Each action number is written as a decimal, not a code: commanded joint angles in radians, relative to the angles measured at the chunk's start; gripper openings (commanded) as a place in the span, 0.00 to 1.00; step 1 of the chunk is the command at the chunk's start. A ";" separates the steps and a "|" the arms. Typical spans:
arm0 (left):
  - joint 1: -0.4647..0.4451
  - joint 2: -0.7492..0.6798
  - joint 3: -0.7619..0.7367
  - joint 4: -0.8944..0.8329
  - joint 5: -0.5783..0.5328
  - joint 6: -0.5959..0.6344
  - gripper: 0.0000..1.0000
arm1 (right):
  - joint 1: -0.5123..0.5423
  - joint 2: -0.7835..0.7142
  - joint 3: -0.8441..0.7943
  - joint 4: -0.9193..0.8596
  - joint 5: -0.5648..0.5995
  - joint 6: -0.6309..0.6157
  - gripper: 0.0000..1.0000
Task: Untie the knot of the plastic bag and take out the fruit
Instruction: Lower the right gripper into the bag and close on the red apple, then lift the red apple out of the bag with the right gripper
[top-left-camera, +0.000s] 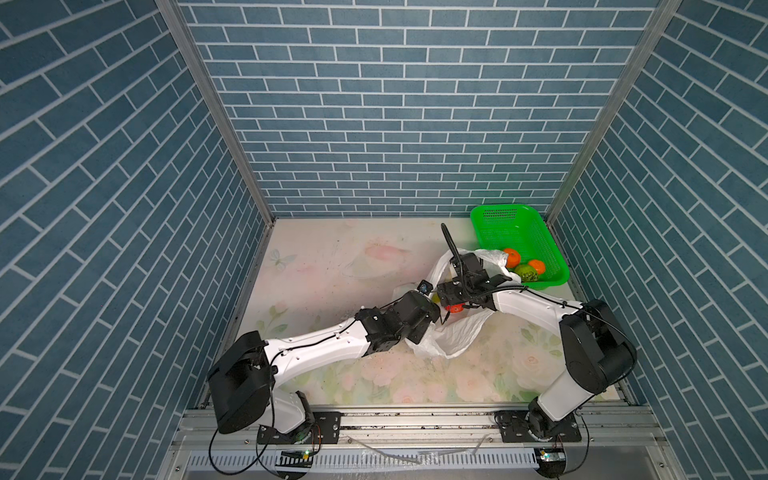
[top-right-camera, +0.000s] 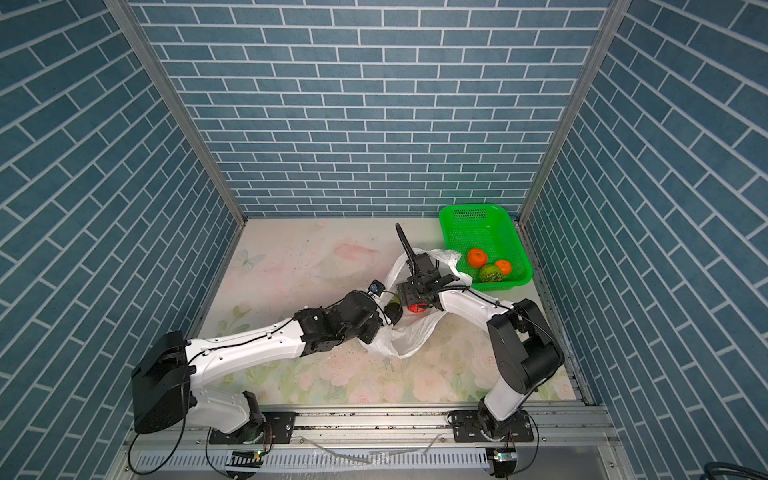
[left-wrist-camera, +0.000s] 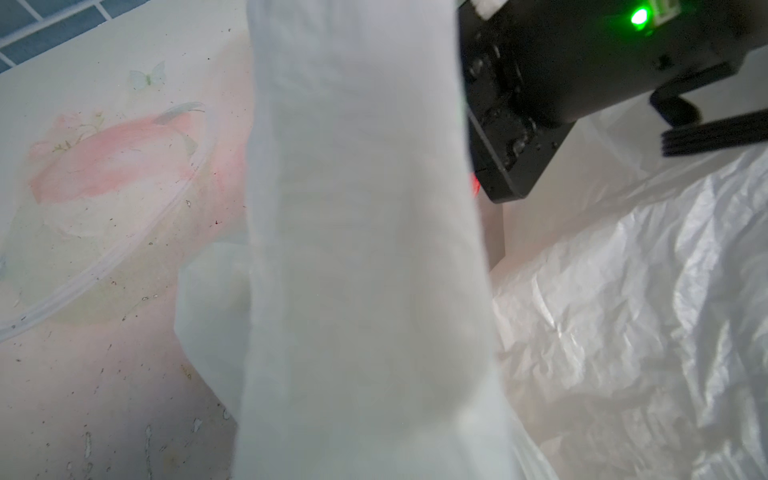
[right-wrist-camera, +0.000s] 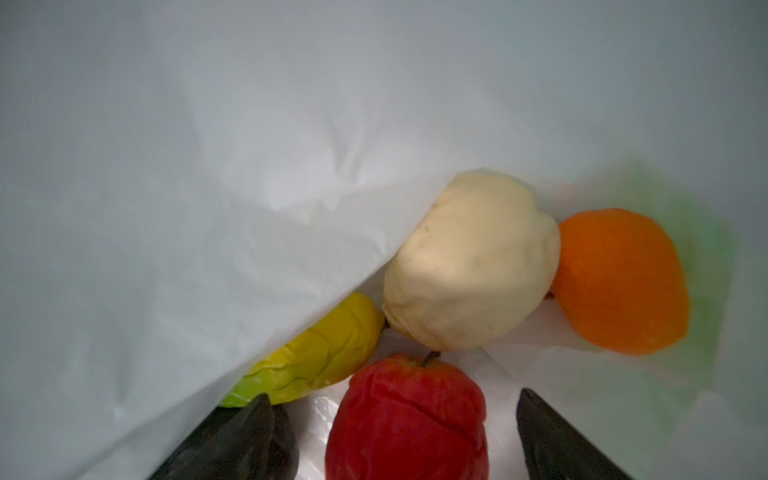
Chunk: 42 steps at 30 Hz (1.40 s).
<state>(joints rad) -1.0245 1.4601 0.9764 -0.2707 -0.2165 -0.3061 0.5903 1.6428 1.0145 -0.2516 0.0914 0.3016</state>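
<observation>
Bag (top-left-camera: 453, 336) (top-right-camera: 409, 336): crumpled on the table (top-left-camera: 332, 270), right of centre in both top views. Its mouth is open and its far edge lies against the basket (top-left-camera: 519, 232).
Left gripper (top-left-camera: 439, 316): closed, pinching the bag's rim on the left side of the mouth. In its wrist view a band of bag film stretches across, and the fingers themselves are hidden.
Right gripper (right-wrist-camera: 394, 395): reaches down inside the bag with its dark fingers (right-wrist-camera: 249, 440) spread wide. They stand either side of the red fruit (right-wrist-camera: 407, 419) with a gap on each side, gripping nothing.
Fruit in bag: the red fruit is nearest the right gripper. Past it, the cream fruit (right-wrist-camera: 469, 262) touches the round orange (right-wrist-camera: 619, 282). The yellow-green fruit (right-wrist-camera: 316, 357) is half under a fold of film.
Basket: green, at the far right corner of the table. It holds two oranges (top-left-camera: 512, 257) (top-left-camera: 536, 267) and a green ball (top-left-camera: 524, 272), close together at its near end.
</observation>
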 joint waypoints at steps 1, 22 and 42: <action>-0.002 0.013 0.040 0.022 -0.008 -0.005 0.00 | -0.009 0.027 0.009 -0.073 0.028 0.062 0.91; 0.001 0.055 0.070 0.028 -0.116 -0.032 0.00 | 0.018 -0.067 -0.049 -0.106 -0.155 0.077 0.57; 0.009 0.030 0.064 0.050 -0.136 -0.031 0.00 | 0.086 -0.349 0.183 -0.446 -0.301 0.001 0.56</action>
<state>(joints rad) -1.0195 1.5089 1.0187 -0.2218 -0.3370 -0.3401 0.6735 1.3304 1.0977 -0.6212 -0.1696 0.3496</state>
